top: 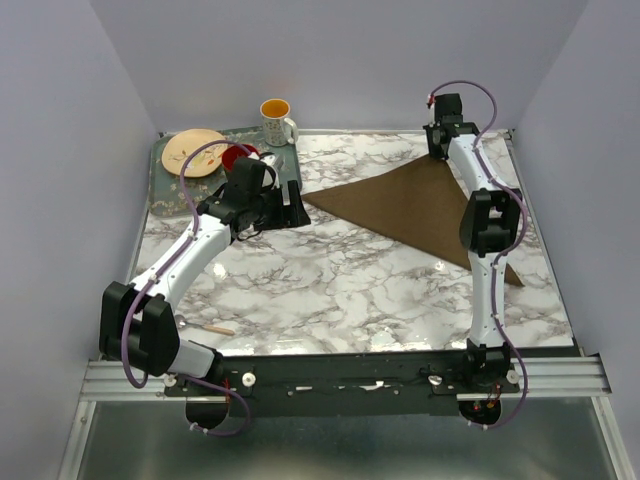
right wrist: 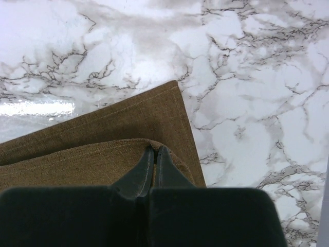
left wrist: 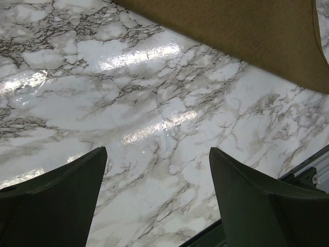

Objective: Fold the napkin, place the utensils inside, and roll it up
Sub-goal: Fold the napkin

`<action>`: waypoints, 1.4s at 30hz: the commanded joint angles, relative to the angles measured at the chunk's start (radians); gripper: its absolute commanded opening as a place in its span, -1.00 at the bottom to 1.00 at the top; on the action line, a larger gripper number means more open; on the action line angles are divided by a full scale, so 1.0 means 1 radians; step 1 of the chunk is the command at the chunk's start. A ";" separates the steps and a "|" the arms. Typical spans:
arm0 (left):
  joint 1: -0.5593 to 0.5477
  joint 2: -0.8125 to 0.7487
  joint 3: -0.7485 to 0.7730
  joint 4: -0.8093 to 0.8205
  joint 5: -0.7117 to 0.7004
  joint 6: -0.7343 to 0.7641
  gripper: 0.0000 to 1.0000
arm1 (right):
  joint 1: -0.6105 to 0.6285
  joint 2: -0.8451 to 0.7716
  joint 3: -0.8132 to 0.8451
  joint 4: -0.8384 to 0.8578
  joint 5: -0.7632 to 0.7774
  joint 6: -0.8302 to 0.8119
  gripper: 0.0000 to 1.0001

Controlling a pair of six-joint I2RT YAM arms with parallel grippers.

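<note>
The dark brown napkin (top: pixel 420 205) lies on the marble table as a triangle, its long point toward the left. My right gripper (top: pixel 441 137) is at its far corner. In the right wrist view the gripper (right wrist: pixel 155 149) is shut on the upper layer of the napkin (right wrist: pixel 103 134), and the lower layer's corner shows just beyond. My left gripper (top: pixel 292 208) hovers open left of the napkin's point. Only marble shows between its fingers (left wrist: pixel 157 152), and the napkin's edge (left wrist: pixel 247 31) lies beyond. A slim pale handle (top: pixel 218 329), perhaps the spoon's, lies by the left arm's base.
A green tray (top: pixel 170 195) stands at the back left, holding a beige plate (top: pixel 193 152) and a small red thing (top: pixel 237 155). A mug with an orange inside (top: pixel 277 120) stands on it, at the back right corner. Grey walls close in the table on three sides.
</note>
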 commanded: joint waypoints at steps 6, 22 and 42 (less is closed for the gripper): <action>0.007 0.000 0.021 -0.016 -0.008 -0.001 0.80 | -0.016 0.048 0.045 0.041 -0.006 -0.031 -0.95; 0.006 0.000 0.027 -0.022 -0.013 0.008 0.80 | -0.030 0.088 0.099 0.043 -0.003 0.003 -0.91; 0.004 0.066 0.046 0.041 0.037 -0.043 0.76 | -0.033 -0.028 0.100 -0.135 0.032 0.143 0.41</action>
